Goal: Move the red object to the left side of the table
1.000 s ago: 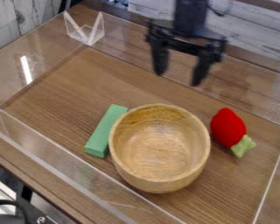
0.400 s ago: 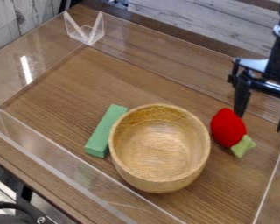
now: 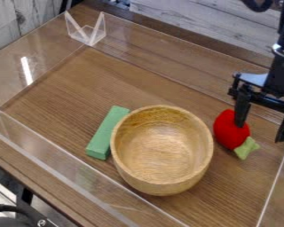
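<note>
The black fingers (image 3: 261, 124) point straight down and stand wide apart, clamped on nothing. The red object (image 3: 232, 129) lies on the wood-grain surface (image 3: 169, 75) just below and between them, nearer the left finger as seen, its light green leafy end (image 3: 247, 147) turned toward the camera; whether a fingertip touches it cannot be told. To the left of the fingers sits a wooden bowl (image 3: 162, 147), with a flat green block (image 3: 107, 132) beyond it
</note>
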Motion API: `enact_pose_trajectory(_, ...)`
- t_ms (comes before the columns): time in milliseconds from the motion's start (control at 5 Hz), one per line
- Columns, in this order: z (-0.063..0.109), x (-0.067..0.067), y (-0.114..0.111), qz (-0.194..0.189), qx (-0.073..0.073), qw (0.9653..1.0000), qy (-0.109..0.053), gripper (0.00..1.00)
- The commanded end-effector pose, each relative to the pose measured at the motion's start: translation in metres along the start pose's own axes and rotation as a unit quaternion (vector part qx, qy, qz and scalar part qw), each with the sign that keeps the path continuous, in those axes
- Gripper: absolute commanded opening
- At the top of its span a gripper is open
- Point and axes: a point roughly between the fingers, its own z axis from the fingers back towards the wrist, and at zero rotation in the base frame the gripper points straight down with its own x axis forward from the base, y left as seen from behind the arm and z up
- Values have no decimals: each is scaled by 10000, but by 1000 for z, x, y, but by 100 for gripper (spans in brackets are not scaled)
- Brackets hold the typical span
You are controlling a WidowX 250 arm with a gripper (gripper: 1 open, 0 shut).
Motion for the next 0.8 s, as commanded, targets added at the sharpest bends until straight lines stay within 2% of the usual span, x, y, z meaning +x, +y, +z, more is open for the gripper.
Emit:
enact_pose_trajectory(0,12,0,5,60,-72,9997,-236,100)
enact_pose_trajectory(400,-1,18,17,135,-63,9996,-254,100)
enact_pose_trajectory(600,-1,18,16,54,-39,9997,-226,100)
